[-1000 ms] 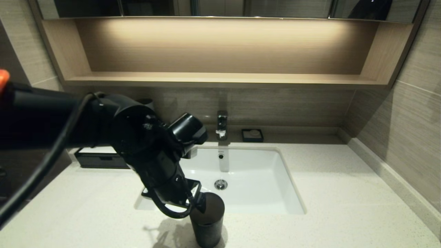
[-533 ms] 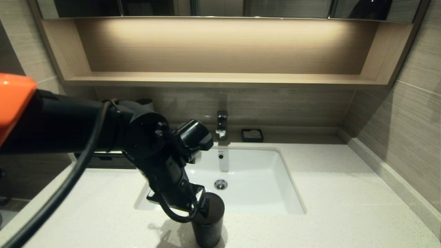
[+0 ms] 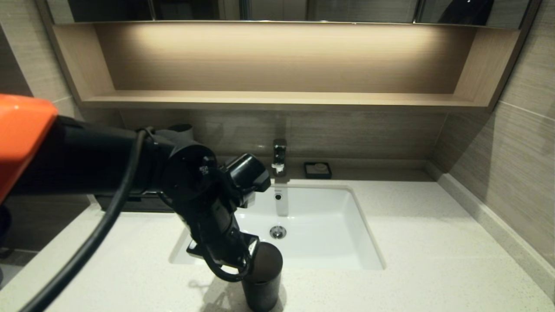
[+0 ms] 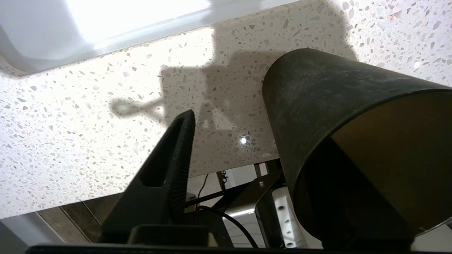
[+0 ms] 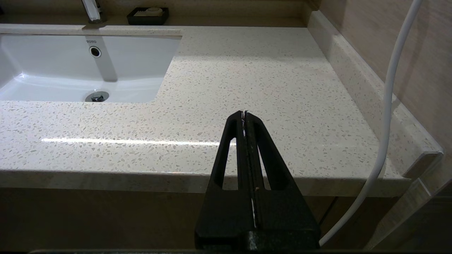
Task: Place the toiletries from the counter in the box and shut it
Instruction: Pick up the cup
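Note:
A bar of soap shows in the black dish behind the basin. The box (image 3: 149, 204) is a flat black shape at the back left of the counter (image 3: 412, 242), mostly hidden behind my left arm. My left gripper (image 3: 243, 256) hangs at the rim of a tall black cup (image 3: 261, 277) that stands on the counter's front strip before the basin. One of its fingers (image 4: 176, 158) stays outside the cup (image 4: 317, 91) with a gap to the wall; the other is inside the cup. My right gripper (image 5: 244, 113) is shut and empty, just off the counter's front edge on the right.
The white basin (image 3: 312, 225) is sunk in the middle of the counter, with a faucet (image 3: 279, 156) and a small black soap dish (image 3: 318, 170) behind it. A wooden shelf (image 3: 277, 97) runs above. A white cable (image 5: 386, 106) hangs beside the right gripper.
My left arm has swung in further from the left, and its gripper has shifted slightly right and down against the black cup. The cup has not moved.

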`<state>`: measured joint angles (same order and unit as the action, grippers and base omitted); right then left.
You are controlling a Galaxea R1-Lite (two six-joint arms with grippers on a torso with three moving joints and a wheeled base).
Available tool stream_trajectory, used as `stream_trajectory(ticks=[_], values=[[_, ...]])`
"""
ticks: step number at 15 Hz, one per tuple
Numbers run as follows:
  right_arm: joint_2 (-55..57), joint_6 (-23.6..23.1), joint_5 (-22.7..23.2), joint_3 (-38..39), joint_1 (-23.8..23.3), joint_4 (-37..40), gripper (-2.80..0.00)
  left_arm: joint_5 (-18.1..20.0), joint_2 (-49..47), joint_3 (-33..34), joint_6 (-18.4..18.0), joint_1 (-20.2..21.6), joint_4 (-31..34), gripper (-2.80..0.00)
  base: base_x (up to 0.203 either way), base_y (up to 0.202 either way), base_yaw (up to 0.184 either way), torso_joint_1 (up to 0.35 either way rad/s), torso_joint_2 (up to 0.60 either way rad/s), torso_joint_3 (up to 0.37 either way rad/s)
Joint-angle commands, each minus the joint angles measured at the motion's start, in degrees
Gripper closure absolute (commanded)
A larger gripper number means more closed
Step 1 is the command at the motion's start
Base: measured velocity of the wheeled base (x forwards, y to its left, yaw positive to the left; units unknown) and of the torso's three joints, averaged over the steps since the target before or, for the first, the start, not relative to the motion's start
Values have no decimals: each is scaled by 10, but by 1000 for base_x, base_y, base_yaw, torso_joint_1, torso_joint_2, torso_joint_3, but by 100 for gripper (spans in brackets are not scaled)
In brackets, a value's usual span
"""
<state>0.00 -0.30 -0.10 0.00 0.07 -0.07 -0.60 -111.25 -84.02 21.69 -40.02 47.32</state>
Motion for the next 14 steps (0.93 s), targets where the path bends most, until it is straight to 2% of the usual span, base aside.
stream_trajectory(ticks=[1, 10, 12, 14], values=[[-1, 0, 0, 1, 0, 0, 0, -1, 1, 0, 3, -2, 3, 0, 0, 0, 0, 0, 0, 0], [0, 0, 0, 1, 0, 0, 0, -6, 102, -1, 10, -3, 20, 0, 0, 0, 0, 0, 0, 0], [0, 0, 0, 1, 0, 0, 0, -24, 128, 1, 10, -2, 29, 0, 0, 0, 0, 0, 0, 0], [-1, 0, 0, 1, 0, 0, 0, -63, 146, 5, 8, 5, 35, 0, 0, 0, 0, 0, 0, 0]])
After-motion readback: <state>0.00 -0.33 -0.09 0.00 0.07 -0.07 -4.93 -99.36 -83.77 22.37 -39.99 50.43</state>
